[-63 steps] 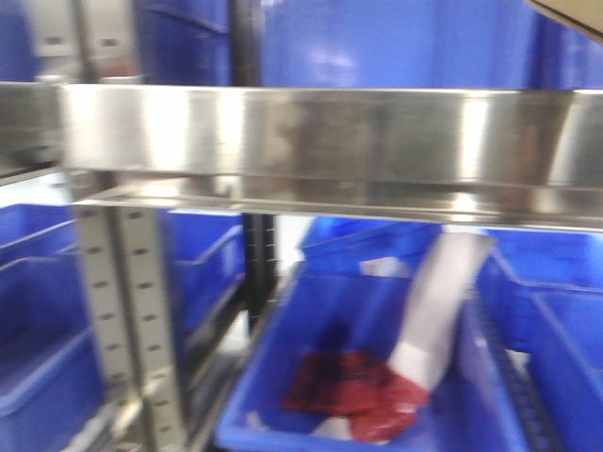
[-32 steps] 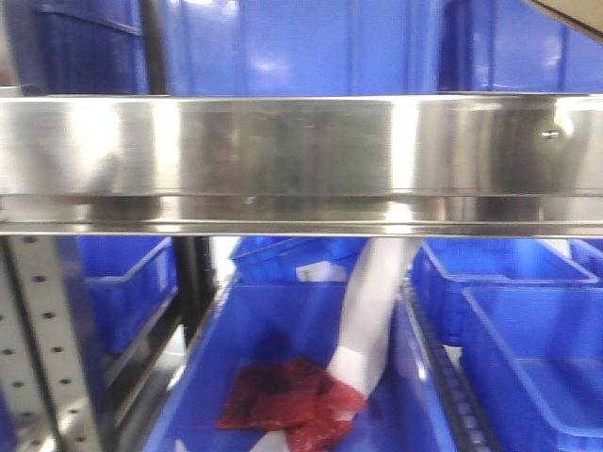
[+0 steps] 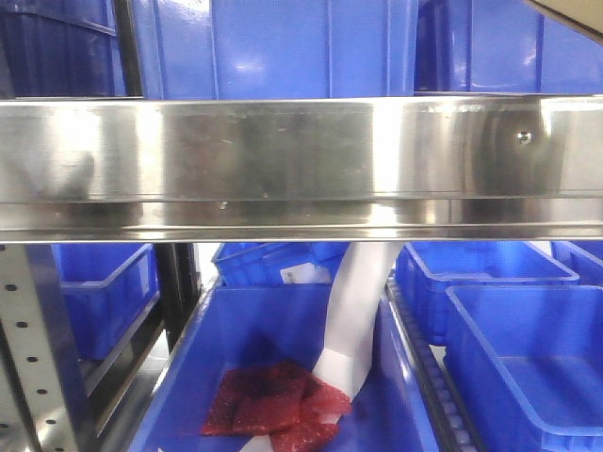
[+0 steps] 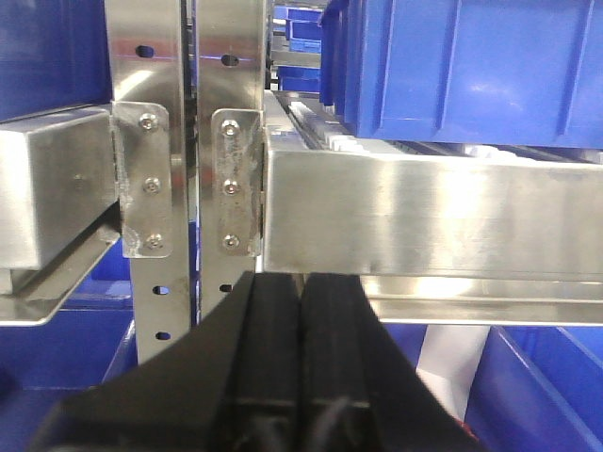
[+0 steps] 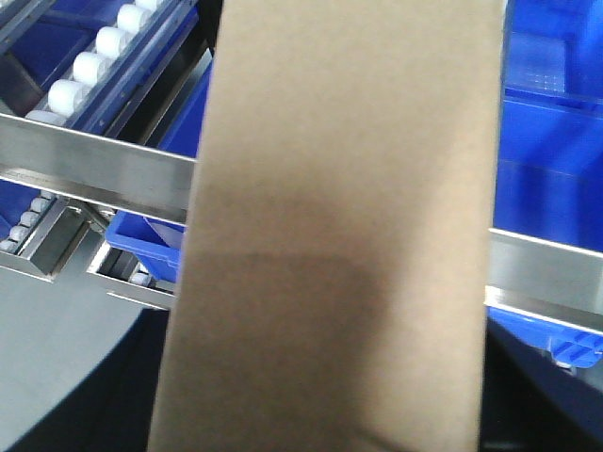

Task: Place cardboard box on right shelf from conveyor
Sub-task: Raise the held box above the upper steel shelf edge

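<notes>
The cardboard box (image 5: 339, 226) is a plain tan slab filling the middle of the right wrist view. My right gripper (image 5: 325, 419) is shut on it, with dark fingers (image 5: 118, 414) showing on either side at the bottom. One corner of the box (image 3: 577, 17) pokes in at the top right of the front view. The right shelf shows as a broad shiny steel rail (image 3: 301, 160) across that view, and again close up (image 4: 424, 217). My left gripper (image 4: 301, 287) is shut and holds nothing, just below the rail. The conveyor is out of view.
Big blue bins (image 3: 311, 47) stand on the shelf behind the rail. Below it, a blue bin (image 3: 188, 377) holds a red bag (image 3: 273, 405) and a white sheet (image 3: 353, 320). Perforated uprights (image 4: 155, 141) stand at the left. White rollers (image 5: 89, 61) line the level under the box.
The front view has slid right along the shelf, so the upright and the bin with the red bag moved left in the picture. The box corner stays at the top right.
</notes>
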You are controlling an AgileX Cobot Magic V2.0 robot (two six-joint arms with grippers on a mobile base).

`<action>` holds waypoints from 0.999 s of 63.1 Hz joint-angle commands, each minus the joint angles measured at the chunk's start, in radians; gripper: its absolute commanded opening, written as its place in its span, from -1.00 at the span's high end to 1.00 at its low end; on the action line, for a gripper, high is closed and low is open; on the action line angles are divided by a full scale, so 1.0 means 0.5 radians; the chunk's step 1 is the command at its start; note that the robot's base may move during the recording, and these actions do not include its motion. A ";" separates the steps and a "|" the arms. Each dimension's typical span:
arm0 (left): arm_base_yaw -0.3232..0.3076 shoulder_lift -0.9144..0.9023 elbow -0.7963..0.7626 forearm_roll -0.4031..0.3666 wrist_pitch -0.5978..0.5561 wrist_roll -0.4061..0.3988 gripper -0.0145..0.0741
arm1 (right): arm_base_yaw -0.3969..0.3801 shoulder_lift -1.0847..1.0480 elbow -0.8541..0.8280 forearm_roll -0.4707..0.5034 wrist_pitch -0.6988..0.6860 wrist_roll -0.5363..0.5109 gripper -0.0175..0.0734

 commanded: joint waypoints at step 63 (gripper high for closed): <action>0.002 -0.022 -0.006 -0.018 -0.184 -0.014 0.94 | -0.007 0.466 -0.529 -0.015 -0.388 -0.279 0.33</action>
